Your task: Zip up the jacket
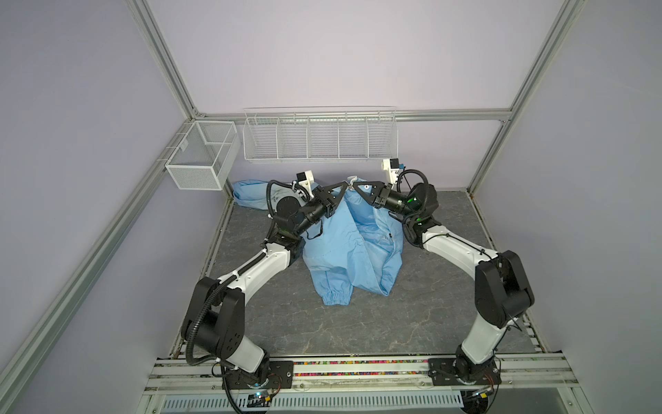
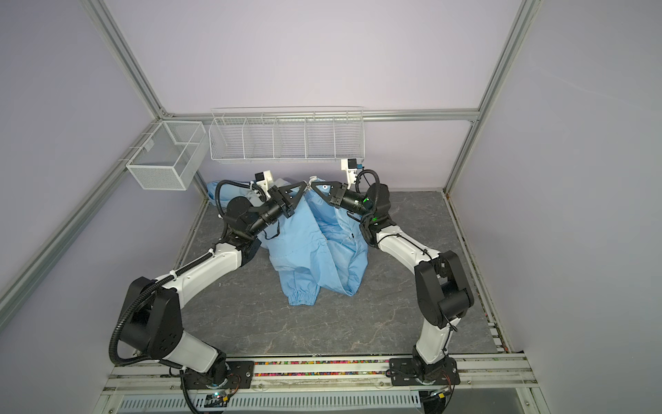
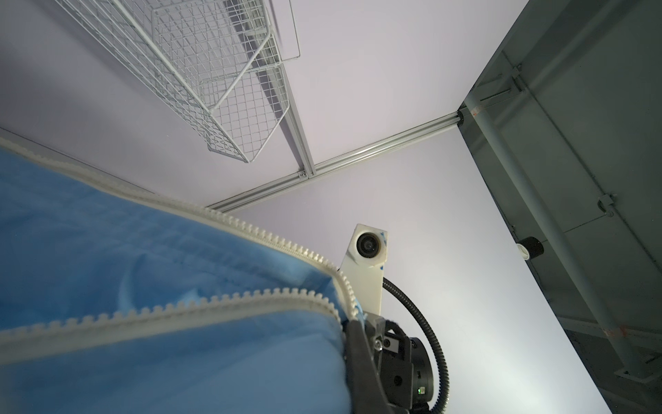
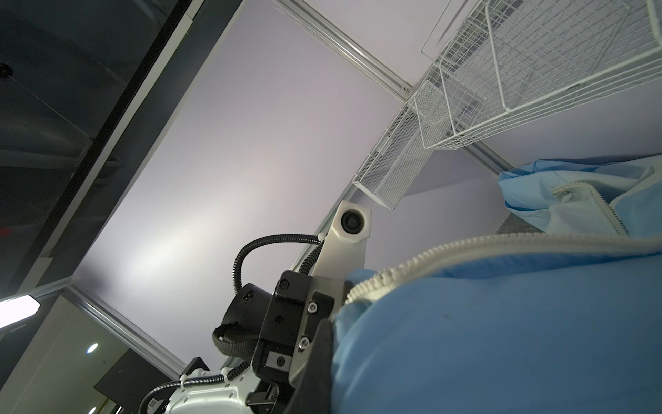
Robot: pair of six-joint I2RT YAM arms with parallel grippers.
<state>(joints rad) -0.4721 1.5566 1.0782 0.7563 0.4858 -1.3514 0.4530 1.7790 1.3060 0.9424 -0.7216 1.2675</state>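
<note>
The light-blue jacket [image 1: 344, 243] hangs from both grippers near the back middle, its lower part piled on the table in both top views. My left gripper [image 1: 344, 185] and right gripper [image 1: 353, 185] are raised with their tips almost touching, each shut on the jacket's upper edge by the cream zipper. In the left wrist view two rows of zipper teeth [image 3: 250, 229] run apart across the blue cloth. The right wrist view shows a zipper row [image 4: 465, 247] too. Cloth hides my own fingertips in both wrist views. An elastic cuff [image 1: 336, 297] lies at the front.
One sleeve [image 1: 250, 193] trails to the back left on the grey marbled table [image 1: 322, 333]. A mesh basket [image 1: 204, 154] hangs at the back left and a long wire rack [image 1: 318, 136] on the back wall, just above the grippers. Metal frame posts bound the cell.
</note>
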